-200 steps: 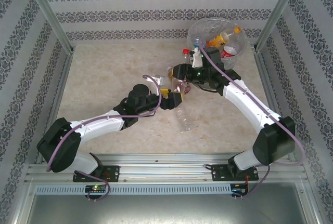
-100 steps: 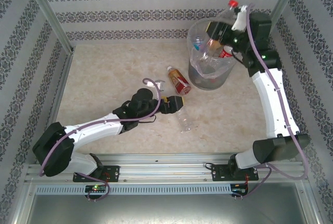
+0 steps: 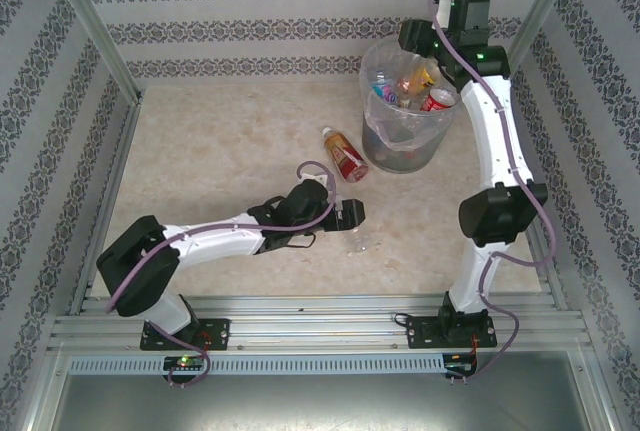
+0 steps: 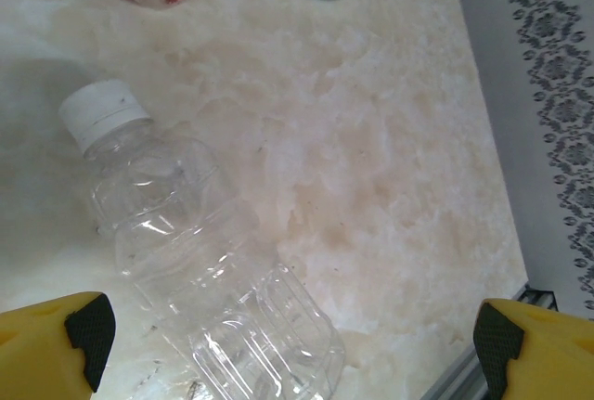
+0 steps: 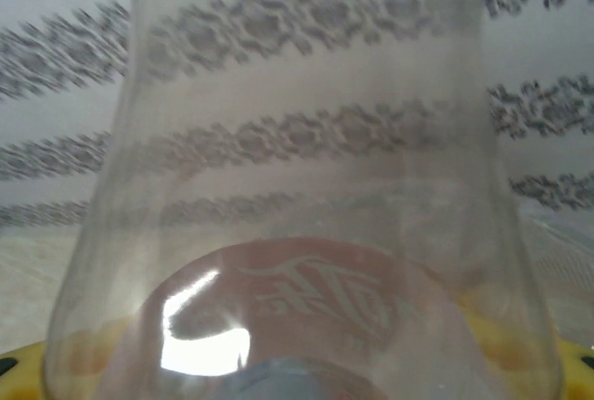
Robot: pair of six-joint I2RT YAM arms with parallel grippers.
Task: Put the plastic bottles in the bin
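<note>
1. Beige marbled surface carries everything; two bottles lie loose on it.
2. Translucent and lined with a clear bag, the one bin stands at the far right of the surface. The bottles inside overlap, so I count at least three and cannot tell the full number.
3. Raised above the bin's far rim, the right end effector is clamped on a clear bottle. In its wrist view the bottle is so close that top and base are cut off, and slivers of yellow finger show at the bottom corners.
4. Low over the surface, the left end effector hangs with its fingers wide apart above a clear white-capped bottle. The bottle lies flat, its base cut off at the frame edge.
5. One red-label bottle lies just beside the bin on its left, cropped in the left wrist view.
</note>
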